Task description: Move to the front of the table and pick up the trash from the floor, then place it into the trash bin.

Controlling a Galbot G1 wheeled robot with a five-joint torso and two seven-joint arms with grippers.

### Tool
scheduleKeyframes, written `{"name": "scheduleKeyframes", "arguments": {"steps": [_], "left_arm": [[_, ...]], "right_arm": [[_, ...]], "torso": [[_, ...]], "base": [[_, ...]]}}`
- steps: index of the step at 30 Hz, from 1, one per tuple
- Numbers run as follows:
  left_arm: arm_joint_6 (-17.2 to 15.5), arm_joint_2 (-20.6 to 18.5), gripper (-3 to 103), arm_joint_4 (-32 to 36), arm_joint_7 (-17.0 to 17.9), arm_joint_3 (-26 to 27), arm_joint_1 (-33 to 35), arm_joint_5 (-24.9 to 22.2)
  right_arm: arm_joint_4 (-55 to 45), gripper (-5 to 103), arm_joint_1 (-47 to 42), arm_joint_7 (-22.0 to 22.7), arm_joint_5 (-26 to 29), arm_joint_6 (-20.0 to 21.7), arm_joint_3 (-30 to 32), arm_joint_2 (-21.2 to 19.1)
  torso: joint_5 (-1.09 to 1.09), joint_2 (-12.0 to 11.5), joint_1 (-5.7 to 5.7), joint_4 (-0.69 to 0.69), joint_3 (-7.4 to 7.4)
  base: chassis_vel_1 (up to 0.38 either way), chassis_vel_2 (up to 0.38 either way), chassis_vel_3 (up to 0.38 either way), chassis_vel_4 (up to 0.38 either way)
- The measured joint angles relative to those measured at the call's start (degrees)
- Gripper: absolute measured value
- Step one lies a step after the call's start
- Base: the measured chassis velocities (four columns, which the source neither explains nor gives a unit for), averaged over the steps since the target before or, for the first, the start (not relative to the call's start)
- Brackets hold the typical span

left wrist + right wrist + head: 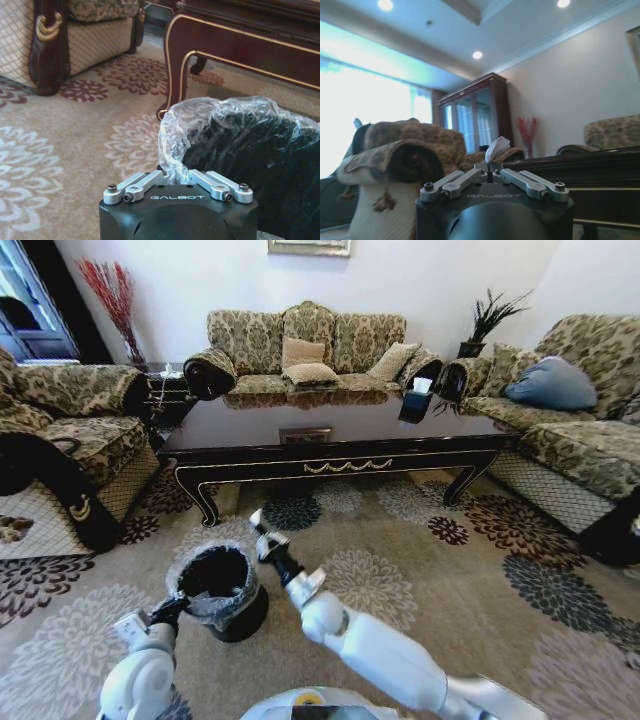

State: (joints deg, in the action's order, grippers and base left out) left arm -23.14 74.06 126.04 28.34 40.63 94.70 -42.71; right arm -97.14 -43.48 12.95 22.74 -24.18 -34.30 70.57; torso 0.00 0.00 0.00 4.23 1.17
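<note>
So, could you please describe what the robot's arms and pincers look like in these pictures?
Both arms have glossy white rounded shells with black joint sections. The left pincer and the right pincer each sit on a matte black housing marked GALBOT, with silver metal linkage bars fastened by dark screws. No loose cables are visible.

My left gripper sits low, jaws pinched shut. My right arm stretches forward and upward (wrist angled up), its gripper closed on a white scrap.
</note>
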Motion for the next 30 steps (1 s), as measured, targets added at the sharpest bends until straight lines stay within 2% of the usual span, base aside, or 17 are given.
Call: {"name": "scheduleKeyframes", "arguments": {"steps": [5,6,8,11,12,14,15,16,18,19,22,24,28,30], "left_arm": [[0.27,1.40,3,-0.79,-0.13,-1.62,-0.68,0.45],[0.35,1.86,3,-0.77,-0.22,-1.85,-0.76,0.44],[0.53,2.33,3,-0.26,-0.32,-1.91,-0.79,0.34],[0.60,2.34,3,0.09,-0.38,-1.63,-0.78,0.09],[0.64,2.29,3,0.26,-0.40,-1.21,-0.78,-0.22],[0.66,2.20,3,0.35,-0.40,-0.87,-0.82,-0.46],[0.68,2.12,3,0.39,-0.40,-0.51,-0.90,-0.69],[0.69,2.06,3,0.43,-0.40,-0.27,-0.96,-0.86],[0.71,2.03,3,0.45,-0.40,-0.13,-1.02,-0.99],[0.71,2.03,3,0.45,-0.40,-0.13,-1.02,-0.99],[0.81,2.06,3,0.35,-0.44,0.04,-1.10,-1.02],[0.87,2.07,3,0.29,-0.45,0.11,-1.10,-1.02],[1.10,2.05,3,0.10,-0.54,0.81,-1.02,-1.04],[1.12,2.02,3,0.10,-0.56,0.96,-1.01,-1.07]], "right_arm": [[3.39,0,-0.27,-0.62,-2.50,-0.83,-3.21,1.38],[4.49,-3,-0.28,-0.72,-2.96,-0.94,-3.61,1.75],[6.15,7,-0.23,-1.04,-3.54,-1.30,-3.84,2.12],[6.94,11,-0.16,-1.41,-3.65,-1.60,-3.84,2.20],[7.34,22,-0.12,-1.61,-3.68,-1.73,-3.78,2.19],[7.50,22,-0.08,-1.68,-3.69,-1.80,-3.73,2.16],[7.68,33,-0.04,-1.76,-3.69,-1.87,-3.65,2.12],[7.89,33,-0.02,-1.82,-3.73,-1.92,-3.60,2.08],[8.18,44,-0.02,-1.90,-3.97,-2.04,-3.50,2.06],[8.18,44,-0.02,-1.90,-3.97,-2.04,-3.50,2.06],[8.29,60,-0.15,-1.96,-4.31,-2.27,-3.29,1.92],[8.29,60,-0.24,-1.96,-4.40,-2.33,-3.22,1.85],[8.16,82,-0.92,-1.96,-5.38,-2.77,-2.76,1.22],[8.10,82,-1.03,-1.96,-5.59,-2.81,-2.69,1.09]], "torso": [[0.00,0.00,0.00,-0.01,0.00],[0.00,0.00,0.00,-0.01,0.00],[0.00,0.00,0.00,-0.01,0.00],[0.00,0.00,0.00,0.00,0.00],[0.00,0.00,0.00,0.00,0.00],[0.00,0.00,0.00,-0.01,0.00],[0.00,0.00,0.00,-0.01,0.00],[0.00,0.00,0.00,-0.01,0.00],[0.00,0.00,0.00,-0.01,0.00],[0.00,0.00,0.00,-0.01,0.00],[0.00,0.00,0.00,-0.01,0.00],[0.00,0.00,0.00,0.00,0.00],[0.00,0.00,0.00,-0.01,0.00],[0.00,0.00,0.00,-0.01,0.00]], "base": [[0.000,0.000,0.000,0.000],[0.000,0.000,0.000,0.000],[0.000,0.000,0.000,0.000],[0.000,0.000,0.000,0.000],[0.000,0.000,0.000,0.000],[0.000,0.000,0.000,0.000],[0.000,0.000,0.000,0.000],[0.000,0.000,0.000,0.000],[0.000,0.000,0.000,0.000],[0.000,0.000,0.000,0.000],[0.000,0.000,0.000,0.000],[0.000,0.000,0.000,0.000],[0.000,0.000,0.000,0.000],[0.000,0.000,0.000,0.000]]}}
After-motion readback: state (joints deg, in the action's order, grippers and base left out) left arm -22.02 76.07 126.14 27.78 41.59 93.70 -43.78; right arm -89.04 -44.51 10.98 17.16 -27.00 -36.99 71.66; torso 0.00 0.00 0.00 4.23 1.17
